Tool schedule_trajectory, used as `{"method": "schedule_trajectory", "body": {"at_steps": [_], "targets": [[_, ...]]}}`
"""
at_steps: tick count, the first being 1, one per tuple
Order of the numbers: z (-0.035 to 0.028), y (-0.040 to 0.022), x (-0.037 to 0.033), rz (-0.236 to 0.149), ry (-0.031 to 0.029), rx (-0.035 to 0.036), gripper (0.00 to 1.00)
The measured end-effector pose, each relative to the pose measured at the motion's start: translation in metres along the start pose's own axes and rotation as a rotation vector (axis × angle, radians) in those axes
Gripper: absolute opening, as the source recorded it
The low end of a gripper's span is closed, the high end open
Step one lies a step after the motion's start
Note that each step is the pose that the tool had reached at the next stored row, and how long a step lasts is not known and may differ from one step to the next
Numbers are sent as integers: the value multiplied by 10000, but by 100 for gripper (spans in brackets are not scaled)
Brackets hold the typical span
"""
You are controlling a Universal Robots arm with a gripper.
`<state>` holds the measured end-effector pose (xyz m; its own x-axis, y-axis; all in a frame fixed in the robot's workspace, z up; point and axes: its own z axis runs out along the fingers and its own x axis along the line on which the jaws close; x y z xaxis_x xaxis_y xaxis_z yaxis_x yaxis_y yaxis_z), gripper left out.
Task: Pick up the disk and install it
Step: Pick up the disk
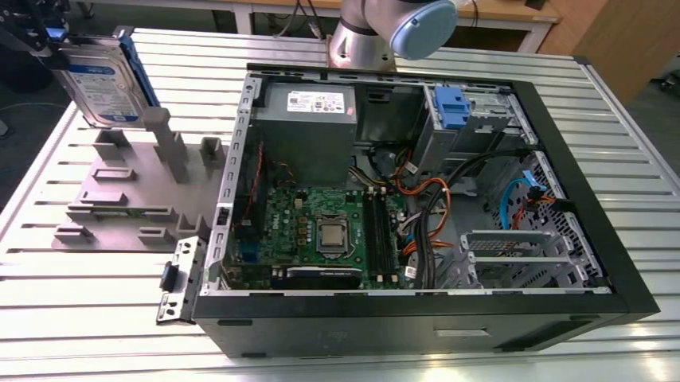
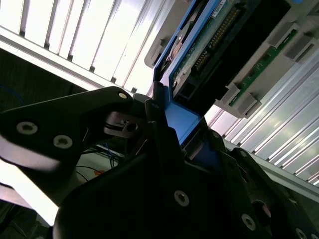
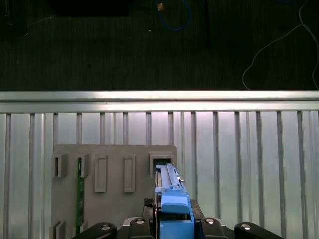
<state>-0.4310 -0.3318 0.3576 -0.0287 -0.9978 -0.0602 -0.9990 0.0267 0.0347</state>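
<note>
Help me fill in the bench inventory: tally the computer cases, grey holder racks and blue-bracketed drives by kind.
Computer case: 1
Grey holder rack: 1
Blue-bracketed drives: 1, namely the disk
Total: 3

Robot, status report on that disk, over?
Gripper shut on the disk. Disk upright above the grey rack, outside the open computer case. Loose cables lie inside the case.
</note>
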Motion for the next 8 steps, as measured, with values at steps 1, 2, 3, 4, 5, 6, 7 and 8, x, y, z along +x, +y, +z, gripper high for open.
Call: {"method": "schedule_trajectory", "body": {"at_steps": [1, 2, 3, 4, 5, 6, 7, 8], "targets": [[-2, 0, 0, 0, 0, 0, 36], [-5, 0, 0, 0, 0, -1, 36], [-7, 0, 0, 0, 0, 0, 36], [-10, 0, -1, 0, 0, 0, 36], [-13, 0, -1, 0, 1, -1, 36], [-17, 0, -1, 0, 0, -1, 36], [-18, 0, -1, 0, 0, 2, 36], [-20, 0, -1, 0, 0, 1, 36]]}}
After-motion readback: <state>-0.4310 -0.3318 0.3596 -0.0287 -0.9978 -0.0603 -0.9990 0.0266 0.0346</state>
